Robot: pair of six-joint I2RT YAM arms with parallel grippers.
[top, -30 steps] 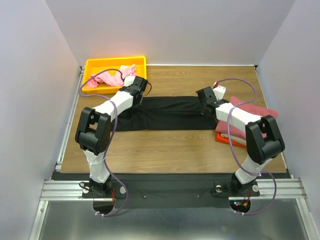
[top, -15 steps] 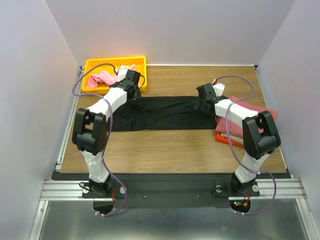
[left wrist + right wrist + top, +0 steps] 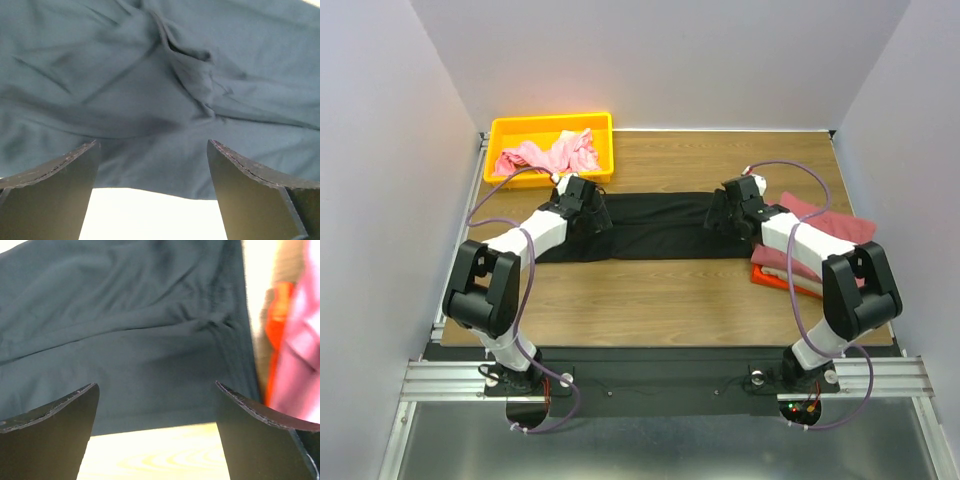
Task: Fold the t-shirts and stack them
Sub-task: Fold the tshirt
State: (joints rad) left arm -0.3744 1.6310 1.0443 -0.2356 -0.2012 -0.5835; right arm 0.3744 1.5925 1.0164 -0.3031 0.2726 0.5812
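Note:
A black t-shirt (image 3: 655, 226) lies folded into a long band across the middle of the table. Over its left end hovers my left gripper (image 3: 592, 216), open and empty; the left wrist view shows dark cloth (image 3: 160, 90) beyond the spread fingers (image 3: 55, 195). My right gripper (image 3: 723, 212) is open above the band's right end, with the cloth (image 3: 140, 340) and its near edge showing between the fingers (image 3: 265, 440). A dusty rose t-shirt (image 3: 825, 228) sits on an orange one (image 3: 772, 279) at the right. A light pink t-shirt (image 3: 555, 155) lies crumpled in the bin.
The yellow plastic bin (image 3: 510, 128) stands at the back left corner of the wooden table (image 3: 660, 300). Grey walls close in the left, right and back. A metal rail (image 3: 660, 378) runs along the near edge by the arm bases.
Both grippers opened and let go of the black t-shirt. They have shifted a little over the band's ends, the left one coming away from the bin.

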